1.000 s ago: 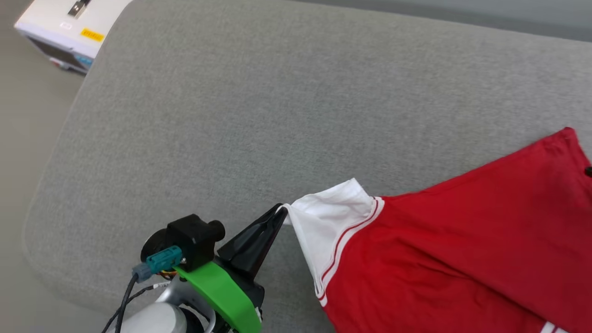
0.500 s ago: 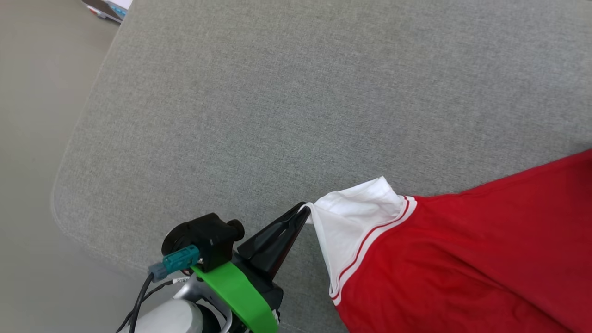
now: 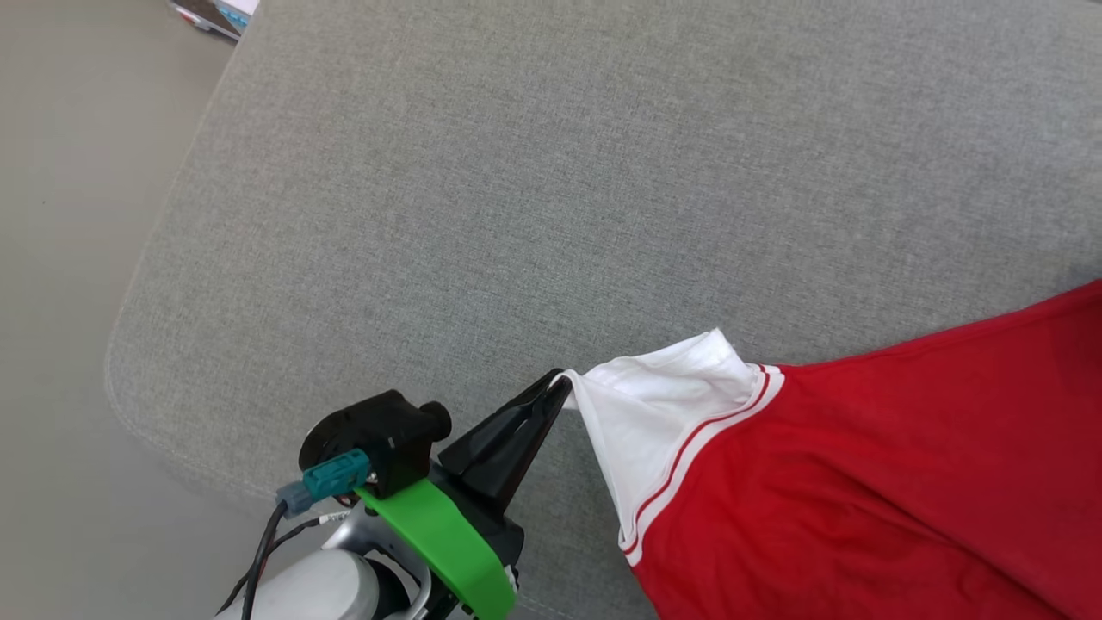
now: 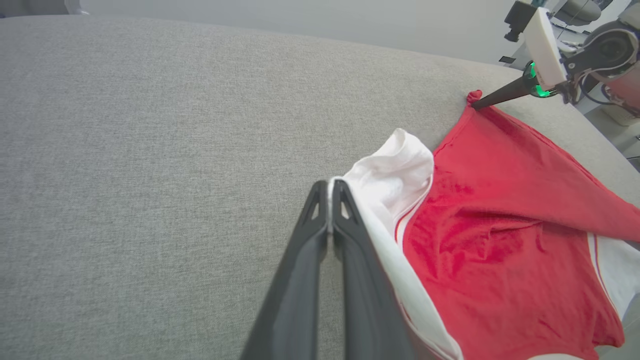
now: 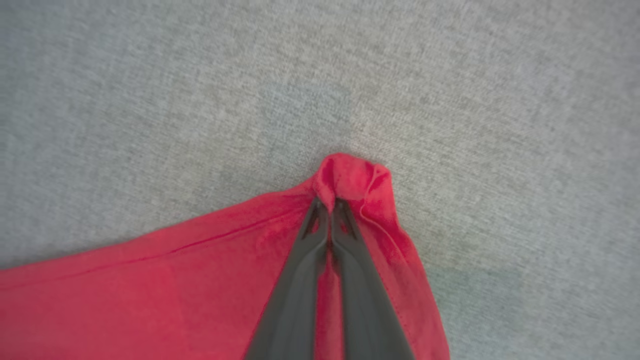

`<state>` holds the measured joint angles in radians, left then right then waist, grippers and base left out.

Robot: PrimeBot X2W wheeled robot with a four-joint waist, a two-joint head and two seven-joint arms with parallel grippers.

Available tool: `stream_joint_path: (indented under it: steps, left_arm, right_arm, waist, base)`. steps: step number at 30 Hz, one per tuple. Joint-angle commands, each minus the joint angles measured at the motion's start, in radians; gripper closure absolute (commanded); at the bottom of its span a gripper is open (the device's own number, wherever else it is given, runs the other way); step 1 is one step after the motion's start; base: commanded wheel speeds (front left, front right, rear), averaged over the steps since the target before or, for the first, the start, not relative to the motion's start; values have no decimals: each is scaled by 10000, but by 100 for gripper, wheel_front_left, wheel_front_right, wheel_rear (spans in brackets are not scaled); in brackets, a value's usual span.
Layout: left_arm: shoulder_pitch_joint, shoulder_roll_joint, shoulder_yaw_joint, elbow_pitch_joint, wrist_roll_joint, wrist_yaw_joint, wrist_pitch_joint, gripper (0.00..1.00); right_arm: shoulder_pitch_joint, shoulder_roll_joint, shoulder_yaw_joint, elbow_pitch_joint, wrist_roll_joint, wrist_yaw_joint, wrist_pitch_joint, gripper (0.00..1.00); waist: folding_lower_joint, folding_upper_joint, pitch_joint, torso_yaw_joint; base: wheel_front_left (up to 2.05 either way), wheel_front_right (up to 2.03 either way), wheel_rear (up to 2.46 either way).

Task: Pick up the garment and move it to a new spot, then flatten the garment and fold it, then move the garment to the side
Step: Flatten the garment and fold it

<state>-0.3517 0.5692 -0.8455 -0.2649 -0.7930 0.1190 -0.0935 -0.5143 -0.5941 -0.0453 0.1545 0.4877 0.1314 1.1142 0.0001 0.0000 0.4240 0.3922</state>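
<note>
1. Now, nearest the left edge of the grey cushion (image 3: pixel 430 172), the left gripper (image 3: pixel 558 389) is clamped shut on the tip of the white sleeve (image 3: pixel 663 413). It draws the sleeve out to a point so the cloth cannot bunch.
2. Between the two grippers the garment (image 3: pixel 878 482) is slack across the cushion's middle, held at both ends probably so it can be carried spread out. How much of it rests on the cushion is hard to tell.
3. Toward the cushion's right edge, the right gripper (image 5: pixel 330 207) is closed on a bunched red corner (image 5: pixel 350 175), giving the opposite anchor for a flat lay-down.
</note>
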Motion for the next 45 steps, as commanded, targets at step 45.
stream_joint_path:
  steps: [45]
  left_arm:
    - [-3040,3496,3681,-1988,-242,1061,1229,100]
  right_arm:
    - [217,-520,-933,-3745,2731,-7,-4084,100]
  waist:
    - [-1,0,-3333,-3323]
  base:
    - [0,0,0]
